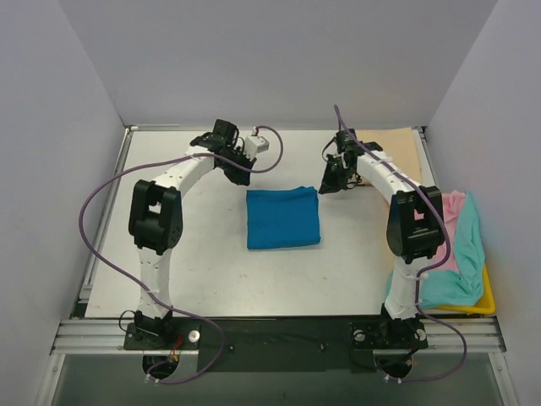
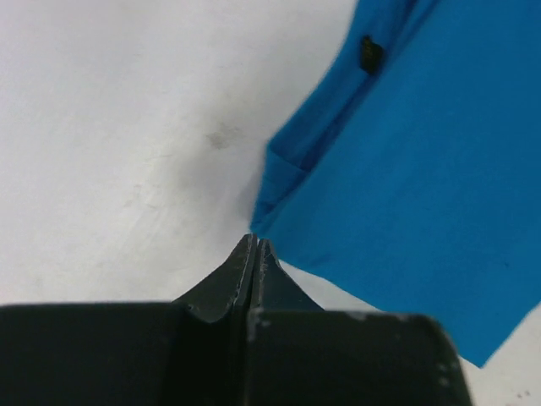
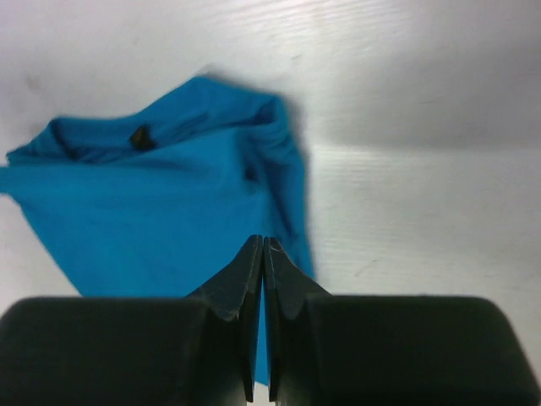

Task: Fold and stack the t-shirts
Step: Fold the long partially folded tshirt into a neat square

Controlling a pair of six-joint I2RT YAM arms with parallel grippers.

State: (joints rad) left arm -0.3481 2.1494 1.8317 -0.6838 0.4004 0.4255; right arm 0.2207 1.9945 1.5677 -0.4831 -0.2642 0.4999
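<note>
Fingers together and empty, the left hand (image 1: 239,174) and right hand (image 1: 331,181) flank the far corners of the folded blue t-shirt (image 1: 283,217), with the beige t-shirt (image 1: 397,152), teal t-shirt (image 1: 473,247) and yellow tray (image 1: 489,299) to its right.

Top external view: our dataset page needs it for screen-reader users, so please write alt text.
A folded bright blue t-shirt lies mid-way across the white table, with the left gripper and right gripper shut by its far corners. A beige t-shirt lies at the far right; a pink t-shirt and a teal t-shirt drape over a yellow tray.
</note>
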